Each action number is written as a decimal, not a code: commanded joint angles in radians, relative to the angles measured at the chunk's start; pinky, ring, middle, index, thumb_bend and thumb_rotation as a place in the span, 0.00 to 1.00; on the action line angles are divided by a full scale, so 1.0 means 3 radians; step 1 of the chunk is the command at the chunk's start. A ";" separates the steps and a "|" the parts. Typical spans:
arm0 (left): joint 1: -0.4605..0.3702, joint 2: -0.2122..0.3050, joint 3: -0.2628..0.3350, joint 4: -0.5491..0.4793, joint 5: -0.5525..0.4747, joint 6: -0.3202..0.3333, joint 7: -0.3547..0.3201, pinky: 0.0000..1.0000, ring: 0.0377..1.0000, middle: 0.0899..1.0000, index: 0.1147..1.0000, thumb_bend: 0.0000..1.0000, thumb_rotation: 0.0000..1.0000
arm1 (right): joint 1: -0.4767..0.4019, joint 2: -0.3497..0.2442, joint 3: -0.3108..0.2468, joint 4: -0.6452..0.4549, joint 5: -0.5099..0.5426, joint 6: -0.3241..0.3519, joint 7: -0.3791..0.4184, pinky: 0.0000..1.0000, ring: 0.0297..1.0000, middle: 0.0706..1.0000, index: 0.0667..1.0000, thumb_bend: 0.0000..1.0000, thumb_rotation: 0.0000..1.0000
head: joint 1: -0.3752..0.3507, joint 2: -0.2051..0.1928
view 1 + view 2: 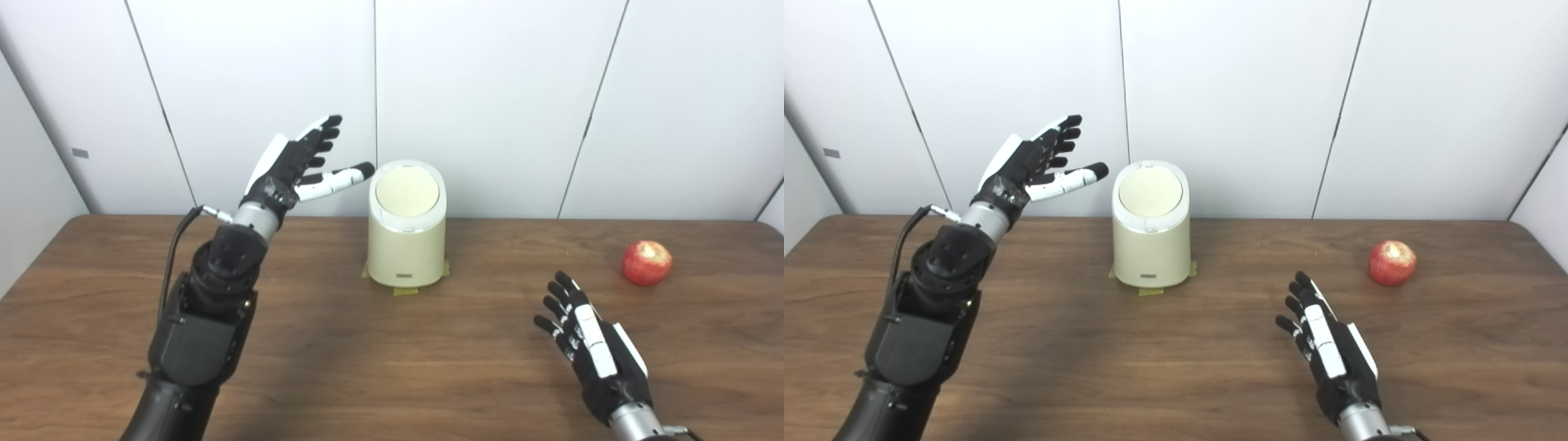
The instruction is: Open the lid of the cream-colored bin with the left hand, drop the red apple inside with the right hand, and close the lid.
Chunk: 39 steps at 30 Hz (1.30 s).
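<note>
A cream-colored bin [407,245] stands on the wooden table [343,355] near the back wall, its round lid [407,191] down. My left hand [300,165] is raised to the left of the bin at lid height, open, fingers spread, thumb tip close to the lid's rim but apart from it. A red apple [647,263] with a pale patch on top rests on the table at the right. My right hand [588,343] hovers low over the table's front right, open and holding nothing, some way in front and left of the apple.
Strips of yellowish tape [405,290] show under the bin's base. White wall panels [490,92] rise right behind the table's back edge. A black cable [174,245] loops off the left wrist.
</note>
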 commanded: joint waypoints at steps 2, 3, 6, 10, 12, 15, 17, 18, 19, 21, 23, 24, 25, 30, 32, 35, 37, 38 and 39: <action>-0.0359 0.0085 -0.0113 0.0161 0.0175 -0.0149 0.0000 0.85 0.92 0.94 0.95 0.91 0.26 | -0.0107 0.0022 -0.0021 -0.0085 0.0040 -0.0134 0.0009 0.87 0.96 0.96 0.96 0.63 0.79 | -0.0001 0.0003; -0.0429 0.0091 -0.0163 0.0240 0.0218 -0.0170 -0.0010 0.83 0.91 0.93 0.95 0.93 0.23 | -0.0108 0.0028 -0.0024 -0.0085 0.0049 -0.0136 0.0010 0.87 0.96 0.96 0.96 0.63 0.78 | -0.0007 -0.0002; -0.0611 0.0105 -0.0276 0.0444 0.0289 -0.0197 -0.0060 0.81 0.91 0.94 0.95 0.98 0.15 | -0.0106 0.0039 -0.0022 -0.0080 0.0057 -0.0157 0.0019 0.88 0.96 0.97 0.96 0.62 0.77 | -0.0021 -0.0002; -0.0802 0.0111 -0.0385 0.0570 0.0369 -0.0070 -0.0182 0.79 0.95 0.98 0.98 1.00 0.09 | -0.0113 0.0061 -0.0021 -0.0081 0.0037 -0.0151 0.0002 0.87 0.96 0.97 0.95 0.61 0.77 | -0.0014 -0.0009; -0.0904 0.0117 -0.0455 0.0648 0.0427 -0.0085 -0.0225 0.79 0.95 0.98 0.99 0.99 0.08 | -0.0118 0.0051 -0.0017 -0.0068 0.0023 -0.0172 0.0010 0.87 0.97 0.97 0.95 0.61 0.78 | -0.0023 -0.0013; -0.1009 0.0121 -0.0523 0.0737 0.0502 -0.0102 -0.0257 0.83 0.96 0.99 0.99 0.98 0.06 | -0.0126 0.0056 -0.0016 -0.0061 0.0013 -0.0179 0.0004 0.87 0.96 0.96 0.95 0.62 0.78 | -0.0029 -0.0020; -0.1087 0.0122 -0.0575 0.0804 0.0555 -0.0116 -0.0279 0.86 0.98 1.00 1.00 0.97 0.05 | -0.0129 0.0063 -0.0015 -0.0066 0.0014 -0.0176 0.0001 0.87 0.96 0.96 0.95 0.62 0.79 | -0.0034 -0.0021; -0.1133 0.0119 -0.0602 0.0844 0.0578 -0.0120 -0.0290 0.83 0.97 1.00 1.00 0.97 0.05 | -0.0129 0.0064 -0.0008 -0.0072 0.0007 -0.0175 0.0001 0.87 0.96 0.96 0.95 0.62 0.79 | -0.0037 -0.0022; -0.1160 0.0118 -0.0618 0.0870 0.0591 -0.0124 -0.0296 0.81 0.95 1.00 1.00 0.96 0.05 | -0.0129 0.0064 -0.0002 -0.0077 0.0001 -0.0174 0.0002 0.87 0.96 0.97 0.95 0.61 0.79 | -0.0037 -0.0022; -0.1220 0.0107 -0.0651 0.0933 0.0632 -0.0122 -0.0305 0.80 0.94 1.00 1.00 0.96 0.05 | -0.0129 0.0064 0.0008 -0.0073 -0.0016 -0.0189 0.0002 0.86 0.96 0.97 0.95 0.61 0.80 | -0.0035 -0.0021; -0.1291 0.0098 -0.0717 0.1014 0.0715 -0.0131 -0.0316 0.82 0.95 1.00 1.00 0.96 0.06 | -0.0130 0.0071 0.0008 -0.0070 -0.0028 -0.0194 -0.0009 0.84 0.95 0.96 0.94 0.62 0.80 | -0.0016 -0.0028; -0.1335 0.0096 -0.0761 0.1063 0.0763 -0.0135 -0.0326 0.82 0.95 1.00 1.00 0.96 0.07 | -0.0131 0.0075 0.0003 -0.0066 -0.0027 -0.0194 -0.0012 0.84 0.95 0.96 0.94 0.62 0.80 | -0.0007 -0.0025; -0.1372 0.0096 -0.0805 0.1107 0.0815 -0.0150 -0.0335 0.83 0.96 1.00 1.00 0.95 0.07 | -0.0133 0.0076 -0.0003 -0.0063 -0.0018 -0.0196 -0.0008 0.84 0.95 0.96 0.94 0.62 0.80 | -0.0006 -0.0025; -0.1491 0.0085 -0.1001 0.1303 0.1105 -0.0284 -0.0245 0.78 0.95 0.98 0.97 0.97 0.10 | -0.0142 0.0068 -0.0036 -0.0071 0.0014 -0.0182 0.0002 0.87 0.96 0.96 0.94 0.63 0.79 | -0.0016 -0.0004; -0.1508 0.0066 -0.1040 0.1357 0.1189 -0.0336 -0.0199 0.79 0.95 0.97 0.96 0.97 0.10 | -0.0144 0.0073 -0.0039 -0.0085 0.0015 -0.0171 -0.0001 0.87 0.96 0.96 0.94 0.63 0.80 | -0.0010 0.0000; -0.1516 0.0042 -0.1076 0.1434 0.1283 -0.0450 -0.0144 0.82 0.94 0.96 0.94 0.96 0.08 | -0.0146 0.0085 -0.0040 -0.0110 0.0016 -0.0152 -0.0013 0.87 0.96 0.96 0.95 0.63 0.81 | -0.0011 0.0019; -0.1519 0.0029 -0.1123 0.1494 0.1362 -0.0505 -0.0117 0.84 0.94 0.95 0.93 0.97 0.07 | -0.0150 0.0089 -0.0042 -0.0116 0.0021 -0.0150 -0.0013 0.86 0.95 0.96 0.94 0.63 0.80 | -0.0016 0.0020; -0.1520 0.0023 -0.1146 0.1517 0.1402 -0.0521 -0.0114 0.86 0.95 0.95 0.93 0.97 0.06 | -0.0151 0.0087 -0.0039 -0.0117 0.0020 -0.0154 -0.0010 0.86 0.95 0.96 0.94 0.63 0.81 | -0.0019 0.0020; -0.1515 0.0018 -0.1170 0.1531 0.1440 -0.0531 -0.0115 0.89 0.96 0.95 0.93 0.97 0.06 | -0.0153 0.0083 -0.0036 -0.0117 0.0022 -0.0156 -0.0003 0.86 0.95 0.96 0.95 0.63 0.82 | -0.0024 0.0021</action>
